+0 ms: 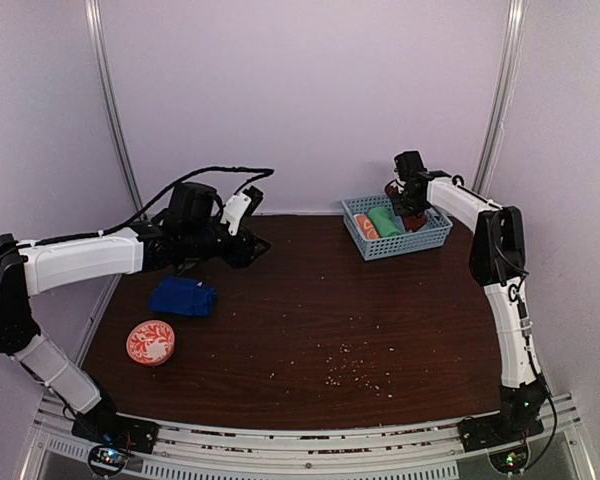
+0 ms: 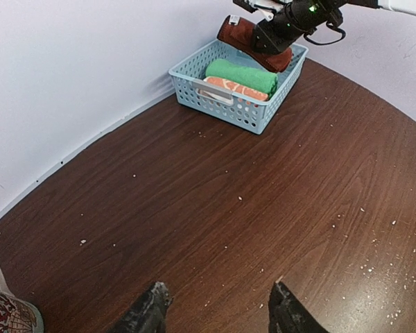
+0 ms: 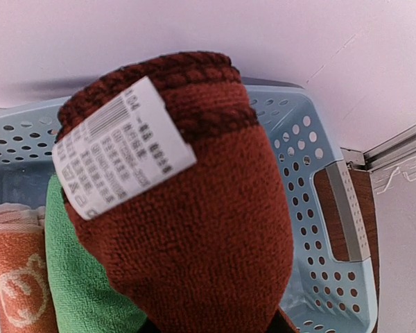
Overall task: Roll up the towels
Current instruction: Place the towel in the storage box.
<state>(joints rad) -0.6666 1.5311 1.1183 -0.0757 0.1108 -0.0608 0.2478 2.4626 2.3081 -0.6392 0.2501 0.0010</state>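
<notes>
The rust-brown towel (image 3: 194, 229), rolled and with a white label, fills the right wrist view. My right gripper (image 1: 410, 203) is shut on it and holds it over the blue basket (image 1: 432, 238) at the back right; it also shows in the left wrist view (image 2: 244, 38). The royal blue towel (image 1: 183, 297) lies as a bunched roll on the table at the left. My left gripper (image 2: 218, 297) is open and empty above bare table, behind and to the right of the blue towel.
The basket (image 2: 218, 104) holds a green rolled towel (image 2: 239, 72) and an orange-and-white rolled towel (image 2: 232, 88). A round orange-and-white patterned object (image 1: 151, 342) sits near the front left. Pale crumbs dot the dark wooden table (image 1: 350, 330).
</notes>
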